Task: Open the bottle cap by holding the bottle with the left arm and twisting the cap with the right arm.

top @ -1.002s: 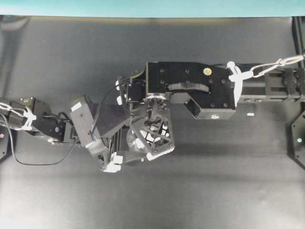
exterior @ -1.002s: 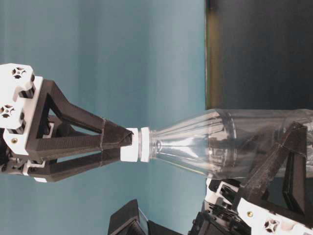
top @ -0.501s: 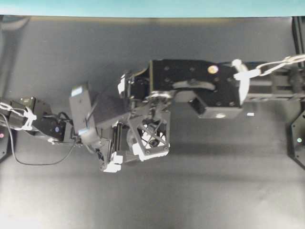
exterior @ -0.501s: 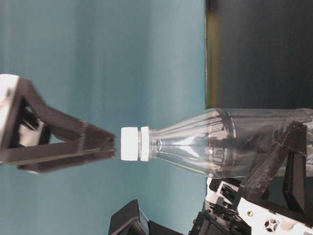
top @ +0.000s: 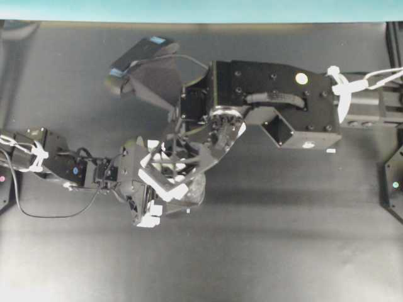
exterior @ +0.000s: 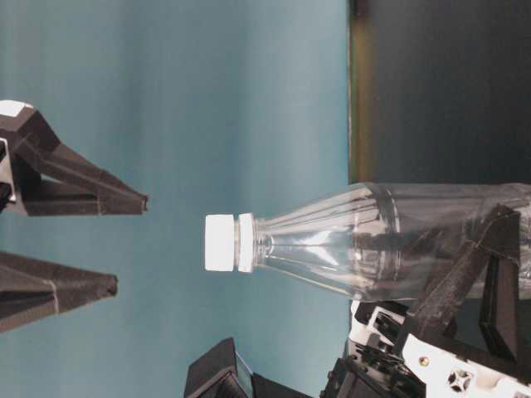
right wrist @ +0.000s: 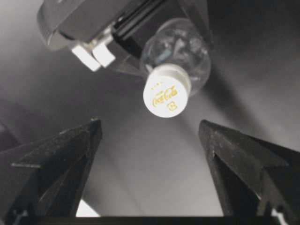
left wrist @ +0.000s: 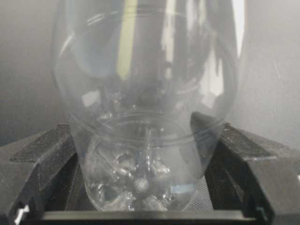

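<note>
The clear bottle (exterior: 373,240) stands on the black table. My left gripper (left wrist: 143,126) is shut on its round lower body, one black finger (left wrist: 42,159) on each side. The white bottle cap (exterior: 220,243) sits on the neck, with gold lettering on its top (right wrist: 167,97). My right gripper (exterior: 130,243) is open and stands apart from the cap, in line with it, nothing between its fingertips (right wrist: 93,126). From overhead the right gripper (top: 169,173) covers most of the bottle (top: 196,189). The left arm (top: 56,165) reaches in from the left, the right arm (top: 277,107) from the right.
A tiny white scrap (top: 330,151) lies on the black table (top: 283,251) below the right arm's boxy link. A teal wall (top: 201,9) runs along the far edge. Arm bases stand at the left edge and the right edge (top: 395,185).
My right gripper has let go of the cap, opened wide and drawn back from it, and its wrist has turned. The left gripper and the bottle have stayed still.
</note>
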### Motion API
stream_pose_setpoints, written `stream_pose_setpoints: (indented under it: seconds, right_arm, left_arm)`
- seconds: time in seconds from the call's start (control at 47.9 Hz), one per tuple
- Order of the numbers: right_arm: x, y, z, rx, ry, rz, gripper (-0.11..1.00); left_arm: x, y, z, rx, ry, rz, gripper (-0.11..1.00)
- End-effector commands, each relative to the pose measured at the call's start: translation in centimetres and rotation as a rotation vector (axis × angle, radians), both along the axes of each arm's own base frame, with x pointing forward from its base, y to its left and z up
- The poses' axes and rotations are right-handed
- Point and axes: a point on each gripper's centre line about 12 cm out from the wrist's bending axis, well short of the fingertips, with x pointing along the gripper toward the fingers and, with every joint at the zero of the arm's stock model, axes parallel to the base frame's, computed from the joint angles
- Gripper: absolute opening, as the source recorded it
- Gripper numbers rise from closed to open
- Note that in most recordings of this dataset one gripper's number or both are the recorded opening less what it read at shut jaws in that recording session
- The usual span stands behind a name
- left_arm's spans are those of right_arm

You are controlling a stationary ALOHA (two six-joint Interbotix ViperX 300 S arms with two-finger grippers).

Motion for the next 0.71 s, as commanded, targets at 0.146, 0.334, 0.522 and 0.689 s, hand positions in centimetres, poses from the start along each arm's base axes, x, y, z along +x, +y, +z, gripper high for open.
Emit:
stream_pose_setpoints:
  seconds: [0.146, 0.334, 0.522, 0.689]
  right_arm:
    - [0.4, 0.9, -1.9, 0.009, 0.038, -0.033, 0.8]
    - [0.9, 0.6, -3.8, 0.002, 0.078, -0.037, 0.79]
    - [1.0, 0.5, -4.1, -0.005, 0.073, -0.033, 0.7]
    - [0.7, 0.5, -4.4, -0.01, 0.084, -0.015, 0.41]
  left_arm:
    - [0.3, 0.0, 0.0, -0.001, 0.005, -0.001, 0.81]
    - [0.3, -0.1, 0.0, -0.001, 0.005, -0.003, 0.81]
    - [0.3, -0.1, 0.0, -0.001, 0.006, -0.003, 0.81]
    - [0.3, 0.0, 0.0, 0.001, 0.006, -0.002, 0.81]
